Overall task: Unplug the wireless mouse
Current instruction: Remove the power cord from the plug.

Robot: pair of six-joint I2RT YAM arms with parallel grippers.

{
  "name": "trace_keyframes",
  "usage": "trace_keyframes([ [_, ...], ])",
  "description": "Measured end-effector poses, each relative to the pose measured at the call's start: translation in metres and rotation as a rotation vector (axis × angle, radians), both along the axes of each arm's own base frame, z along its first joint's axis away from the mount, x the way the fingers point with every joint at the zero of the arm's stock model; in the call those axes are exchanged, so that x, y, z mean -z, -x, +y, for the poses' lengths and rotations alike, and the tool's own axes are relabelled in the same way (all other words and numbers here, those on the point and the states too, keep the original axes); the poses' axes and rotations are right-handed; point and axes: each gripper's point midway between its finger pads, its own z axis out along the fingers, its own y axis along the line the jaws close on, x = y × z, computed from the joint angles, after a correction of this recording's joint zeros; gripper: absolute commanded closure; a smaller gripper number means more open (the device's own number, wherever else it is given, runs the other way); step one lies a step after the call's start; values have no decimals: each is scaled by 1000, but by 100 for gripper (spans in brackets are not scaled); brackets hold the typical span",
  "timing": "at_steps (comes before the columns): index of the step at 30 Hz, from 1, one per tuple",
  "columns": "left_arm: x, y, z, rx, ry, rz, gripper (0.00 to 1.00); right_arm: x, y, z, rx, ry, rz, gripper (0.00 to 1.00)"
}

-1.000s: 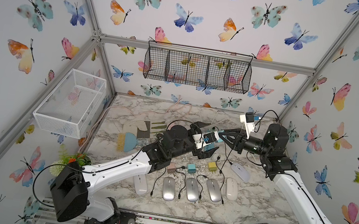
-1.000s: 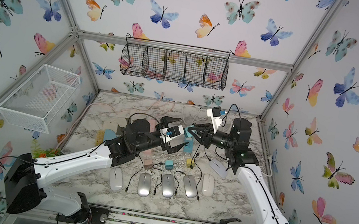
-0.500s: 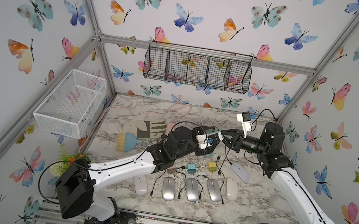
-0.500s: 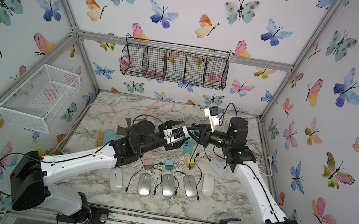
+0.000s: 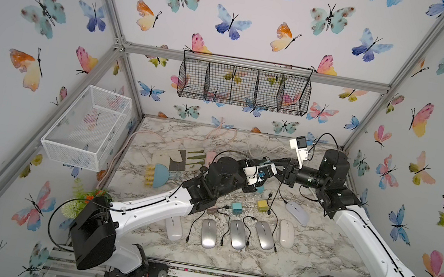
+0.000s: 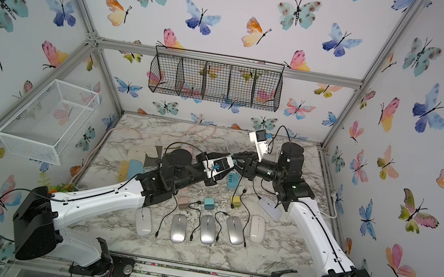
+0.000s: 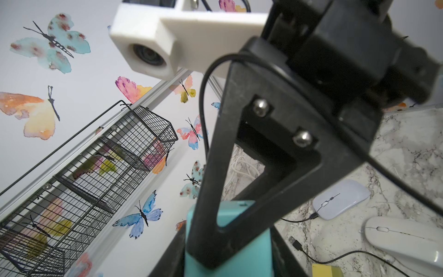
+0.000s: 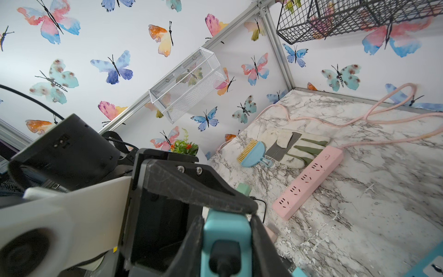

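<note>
A teal charger [image 8: 226, 230] hangs above the middle of the table with a black plug [image 8: 224, 259] in its end. My right gripper [image 8: 226, 220] is shut on two of its sides. My left gripper [image 7: 227, 230] meets it head-on, and its fingers press the charger's [image 7: 239, 259] other two sides. In both top views the two grippers [image 5: 271, 170] [image 6: 238, 159] touch and hide most of the charger. The black cable [image 5: 277, 191] drops to a lavender wireless mouse [image 5: 297, 212] [image 7: 340, 199] lying on the marble to the right.
Several mice [image 5: 236, 238] lie in a row near the front edge, with small chargers [image 5: 262, 205] and loose cables behind them. A pink power strip [image 8: 309, 182], gloves and a blue brush [image 5: 158, 176] lie at the back left. A wire basket [image 5: 243, 85] hangs on the back wall.
My left gripper has drawn its fingers in onto the teal charger. The right gripper has kept its hold and shifted slightly to the left.
</note>
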Motion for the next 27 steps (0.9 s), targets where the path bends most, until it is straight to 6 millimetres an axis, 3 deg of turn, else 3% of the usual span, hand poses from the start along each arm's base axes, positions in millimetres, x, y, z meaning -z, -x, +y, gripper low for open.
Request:
trace_keyframes([
  [5, 1, -1, 1, -6, -5, 2, 100, 0, -2, 0, 17, 7, -5, 70],
  [12, -3, -7, 14, -76, 2, 21, 100, -4, -2, -12, 117, 74, -124, 60],
  [19, -27, -19, 61, -166, 72, 16, 100, -1, -26, -52, 433, 229, -201, 61],
  [23, -31, -20, 70, -176, 76, 9, 100, -19, -21, -66, 508, 209, -263, 61],
  [27, -17, -16, 67, -148, 36, 21, 100, -51, 4, -49, 371, 75, -358, 57],
])
